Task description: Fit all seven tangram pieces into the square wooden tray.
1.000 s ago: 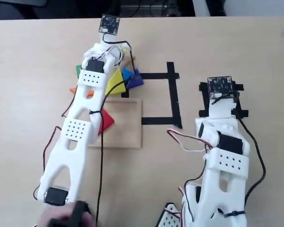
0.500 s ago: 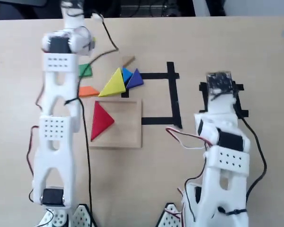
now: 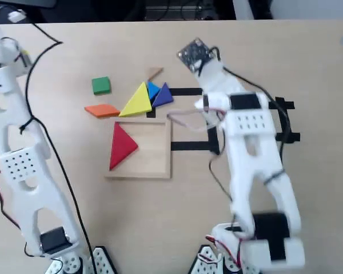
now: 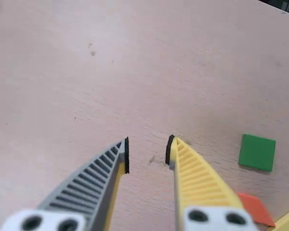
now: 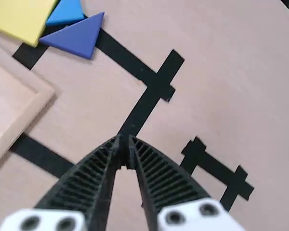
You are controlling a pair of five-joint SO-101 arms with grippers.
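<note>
Table [image 3: 286,45]: red tri [image 3: 122,146] at tray [image 3: 154,162] edge

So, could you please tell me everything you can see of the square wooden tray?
The square wooden tray looks like pale, plain wood and is shallow, with a low raised rim. It lies flat on the table. Inside, only the red triangle rests along its left side in the high view; the rest is bare. Black tape meets its right edge.

Light wooden table [image 3: 286,51], matte, evenly lit, faint specks in grain. Black tape [image 3: 186,146] stuck flat on it in crossed strips, right of centre. Beyond far edge: dark cluttered strip [image 3: 177,8], pale panel [image 3: 314,8] toward corner.
</note>
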